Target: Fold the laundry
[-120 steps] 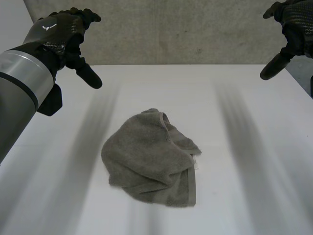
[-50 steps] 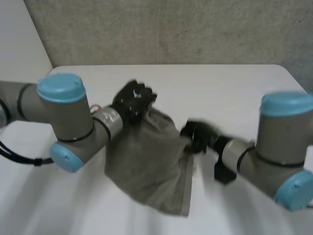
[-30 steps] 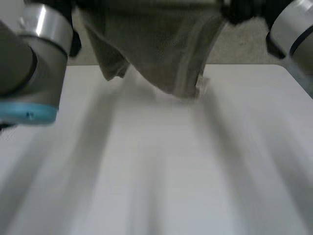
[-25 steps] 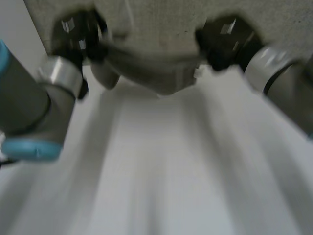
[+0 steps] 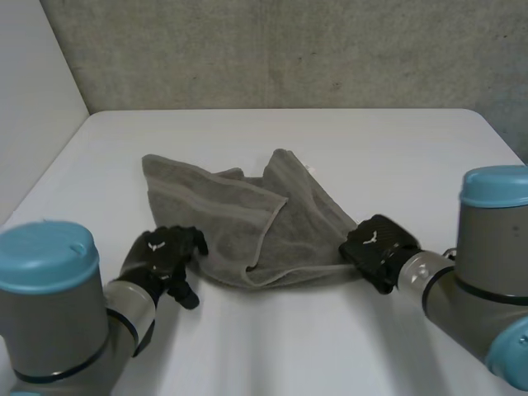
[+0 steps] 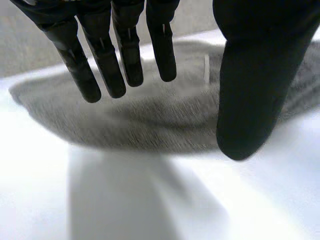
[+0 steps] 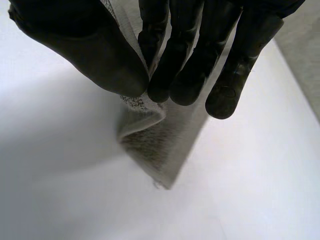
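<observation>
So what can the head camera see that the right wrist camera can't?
Head view: the whole towel lying rumpled on the table, one part flopped over, and the left hand open beside its near edge. Right wrist view: up close, the right hand pinching a bit of towel between thumb and fingers, the cloth doubled over just below them. Both: the towel, the table and the right hand on the towel.
</observation>
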{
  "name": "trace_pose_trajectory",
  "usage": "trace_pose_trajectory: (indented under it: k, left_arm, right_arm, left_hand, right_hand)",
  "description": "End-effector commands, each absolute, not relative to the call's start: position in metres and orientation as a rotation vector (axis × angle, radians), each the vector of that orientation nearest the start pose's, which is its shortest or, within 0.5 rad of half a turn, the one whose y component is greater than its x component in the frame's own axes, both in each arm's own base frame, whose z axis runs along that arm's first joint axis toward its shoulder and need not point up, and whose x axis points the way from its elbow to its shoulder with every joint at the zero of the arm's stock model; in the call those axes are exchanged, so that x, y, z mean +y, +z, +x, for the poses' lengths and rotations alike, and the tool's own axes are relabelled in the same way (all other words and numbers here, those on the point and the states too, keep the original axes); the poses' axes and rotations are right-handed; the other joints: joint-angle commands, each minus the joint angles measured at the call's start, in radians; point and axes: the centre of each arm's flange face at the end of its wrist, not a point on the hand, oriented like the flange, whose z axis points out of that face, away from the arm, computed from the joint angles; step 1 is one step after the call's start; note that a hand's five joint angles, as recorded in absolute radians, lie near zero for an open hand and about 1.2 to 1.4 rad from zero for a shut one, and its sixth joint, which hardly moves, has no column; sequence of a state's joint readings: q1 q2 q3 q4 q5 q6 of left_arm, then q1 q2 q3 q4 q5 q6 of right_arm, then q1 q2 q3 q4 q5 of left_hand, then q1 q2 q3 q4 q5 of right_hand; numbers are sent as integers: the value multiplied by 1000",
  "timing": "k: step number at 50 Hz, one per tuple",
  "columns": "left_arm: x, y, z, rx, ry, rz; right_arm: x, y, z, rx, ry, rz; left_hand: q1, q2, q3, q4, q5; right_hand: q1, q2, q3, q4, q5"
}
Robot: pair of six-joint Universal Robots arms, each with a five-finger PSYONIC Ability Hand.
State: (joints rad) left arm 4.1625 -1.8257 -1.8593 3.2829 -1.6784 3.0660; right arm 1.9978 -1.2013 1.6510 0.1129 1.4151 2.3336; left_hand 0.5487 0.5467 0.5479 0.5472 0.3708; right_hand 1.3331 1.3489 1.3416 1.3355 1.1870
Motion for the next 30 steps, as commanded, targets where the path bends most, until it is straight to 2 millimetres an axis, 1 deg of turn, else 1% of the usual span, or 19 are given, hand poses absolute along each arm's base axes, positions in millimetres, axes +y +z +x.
trace_pose_trajectory:
  k: [1, 3, 4, 5, 7, 9, 11, 12, 14, 15, 16, 17, 19, 20, 22, 23, 25, 28, 30]
  left_arm:
    - [-205, 217, -265, 2690, -2073, 525]
    - [-217, 236, -273, 2633, -2180, 509]
    - [-217, 236, -273, 2632, -2180, 509]
    - [-223, 245, -278, 2605, -2227, 504]
    - [-229, 248, -284, 2587, -2252, 519]
    - [-236, 246, -292, 2575, -2258, 545]
    - [-244, 242, -315, 2559, -2278, 658]
    - [-244, 242, -315, 2559, -2279, 659]
    - [-247, 231, -344, 2549, -2298, 835]
    - [-247, 231, -345, 2549, -2298, 836]
    - [-249, 226, -358, 2534, -2310, 917]
    - [-249, 226, -358, 2533, -2310, 918]
    - [-256, 215, -380, 2471, -2324, 1078]
    - [-256, 215, -380, 2470, -2324, 1079]
    - [-265, 200, -396, 2382, -2313, 1234]
    - [-265, 199, -396, 2382, -2312, 1235]
    - [-271, 185, -408, 2275, -2300, 1393]
    - [-275, 177, -414, 2217, -2294, 1460]
    - [-282, 164, -421, 2102, -2274, 1557]
  right_arm:
    - [-217, 163, 246, 2231, -1542, -1662]
    - [-209, 155, 243, 2239, -1505, -1667]
    - [-203, 150, 241, 2241, -1485, -1674]
    - [-203, 150, 241, 2241, -1485, -1674]
    - [-188, 139, 237, 2236, -1431, -1695]
    - [-182, 134, 235, 2229, -1411, -1699]
    - [-177, 131, 234, 2219, -1408, -1701]
    - [-172, 129, 234, 2204, -1403, -1705]
    - [-169, 129, 235, 2188, -1416, -1709]
    - [-167, 129, 235, 2175, -1433, -1712]
    - [-167, 129, 235, 2174, -1433, -1712]
    - [-166, 129, 235, 2170, -1451, -1710]
    - [-167, 129, 234, 2172, -1461, -1707]
    - [-167, 129, 234, 2177, -1462, -1707]
    - [-167, 128, 234, 2178, -1459, -1707]
    - [-166, 128, 234, 2181, -1458, -1707]
    - [-166, 127, 233, 2181, -1453, -1707]
    - [-163, 125, 233, 2181, -1438, -1707]
    - [-162, 124, 233, 2181, -1438, -1707]
  left_hand:
    - [20, 22, 21, 22, 23]
    - [23, 25, 24, 24, 26]
    - [23, 25, 24, 24, 26]
    - [23, 25, 24, 24, 26]
    - [26, 28, 27, 27, 29]
    - [26, 28, 27, 27, 29]
    - [26, 28, 27, 27, 29]
    - [26, 28, 27, 27, 29]
    - [23, 25, 24, 24, 26]
    - [23, 25, 24, 24, 26]
    - [20, 22, 21, 22, 23]
    - [20, 22, 21, 22, 23]
    - [-27, -25, -26, -25, -23]
    - [-27, -25, -26, -25, -24]
    - [-56, -54, -56, -55, -53]
    - [-56, -54, -56, -55, -53]
    - [-53, -51, -53, -52, -50]
    - [-48, -46, -47, -46, -44]
    - [-45, -43, -44, -43, -41]
  right_hand:
    - [63, 47, 55, 61, 35]
    - [63, 47, 55, 61, 35]
    - [63, 47, 55, 61, 35]
    - [63, 47, 55, 61, 35]
    - [63, 47, 55, 61, 35]
    - [63, 47, 55, 61, 35]
    - [63, 47, 55, 61, 35]
    - [63, 47, 55, 61, 35]
    - [63, 47, 55, 61, 35]
    - [63, 47, 55, 61, 35]
    - [63, 47, 55, 61, 35]
    - [63, 47, 55, 61, 35]
    - [63, 47, 55, 61, 35]
    - [63, 47, 55, 61, 35]
    - [63, 47, 55, 61, 35]
    - [63, 47, 55, 61, 35]
    - [63, 47, 55, 61, 35]
    - [63, 47, 55, 61, 35]
    - [63, 47, 55, 61, 35]
